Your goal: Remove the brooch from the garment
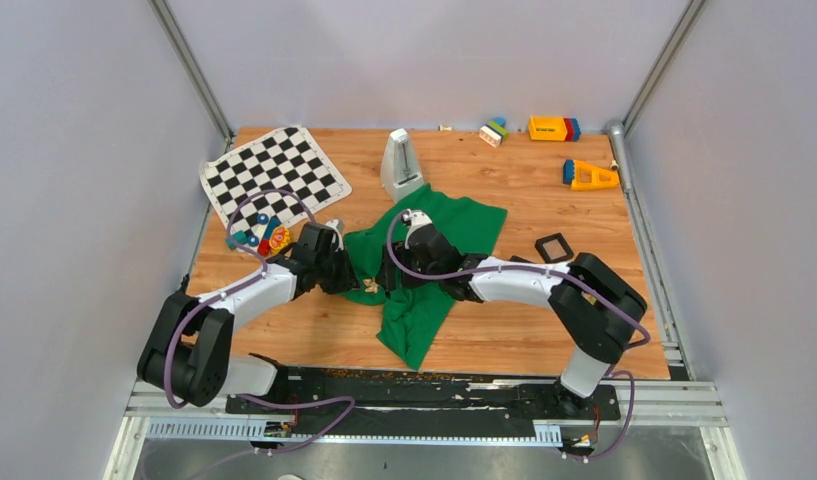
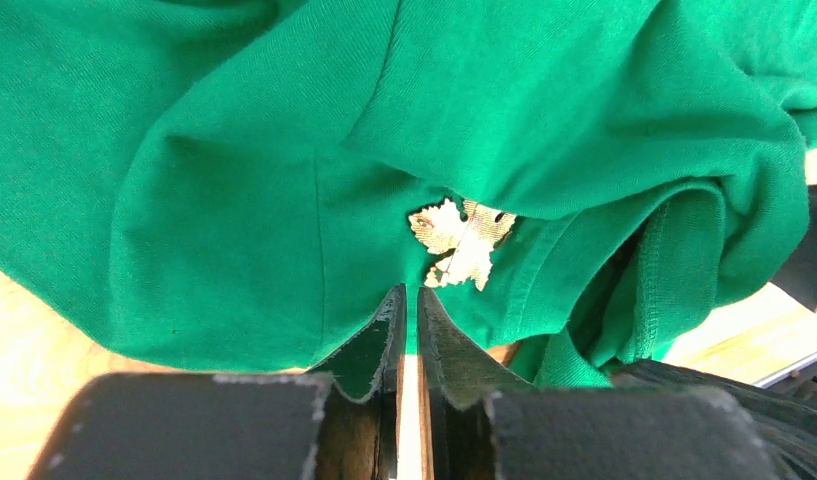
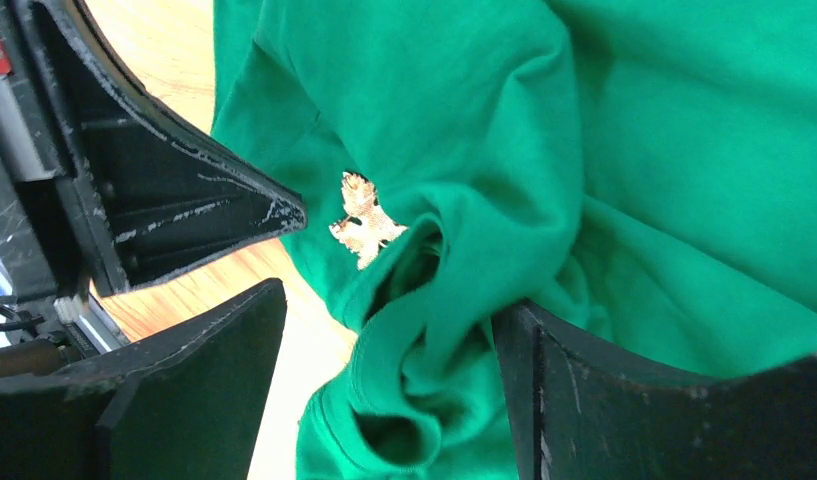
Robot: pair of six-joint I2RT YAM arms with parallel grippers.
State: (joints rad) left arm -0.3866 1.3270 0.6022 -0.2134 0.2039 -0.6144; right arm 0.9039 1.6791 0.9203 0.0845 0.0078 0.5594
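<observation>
Only wrist views resolve leaf-shaped brooch [image 2: 462,243] on garment [image 2: 234,150], left jaws nearly closed, right jaws open

Bright, even; wrist pics poss. soft.

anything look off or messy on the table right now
The green shirt lies crumpled and bunched into folds mid-table, not spread flat; the pale leaf-shaped brooch sits right beside a deep fold. The chequered mat lies askew at the far left, one corner hanging past the edge of the table.
</observation>
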